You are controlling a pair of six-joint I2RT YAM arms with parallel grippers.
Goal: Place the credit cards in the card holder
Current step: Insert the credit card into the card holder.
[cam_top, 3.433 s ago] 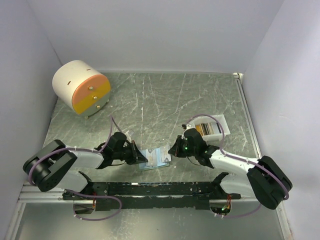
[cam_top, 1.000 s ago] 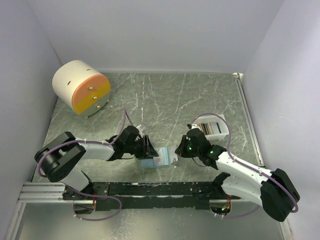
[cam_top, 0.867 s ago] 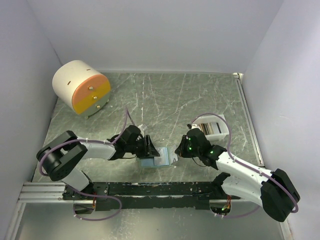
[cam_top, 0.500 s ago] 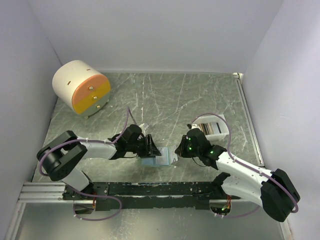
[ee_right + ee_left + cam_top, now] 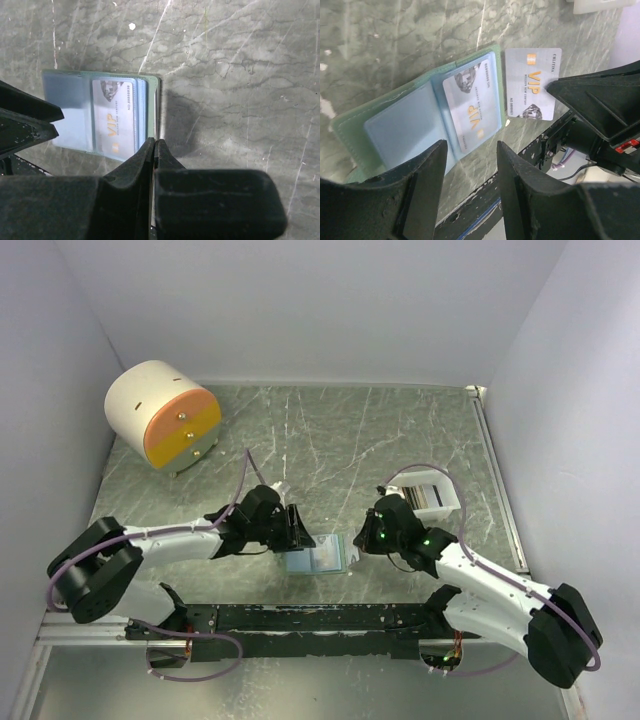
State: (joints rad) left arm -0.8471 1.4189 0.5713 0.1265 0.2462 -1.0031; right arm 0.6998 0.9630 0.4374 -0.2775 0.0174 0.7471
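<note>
Credit cards (image 5: pixel 425 496) are only partly stowed: one card (image 5: pixel 470 105) is seen tucked in a pocket of the card holder (image 5: pixel 405 127), which lies open on the bench (image 5: pixel 350 430) between the two hands. A second card (image 5: pixel 532 82) is held by the right hand just beside the holder's edge, and others are seen in the white tray (image 5: pixel 447 480) further right. The right hand (image 5: pixel 155 147) is pressed together on the loose card, holding it at its tip, and the left hand (image 5: pixel 470 160) is held apart and empty over the holder, so most of the filling is judged not yet done.
</note>
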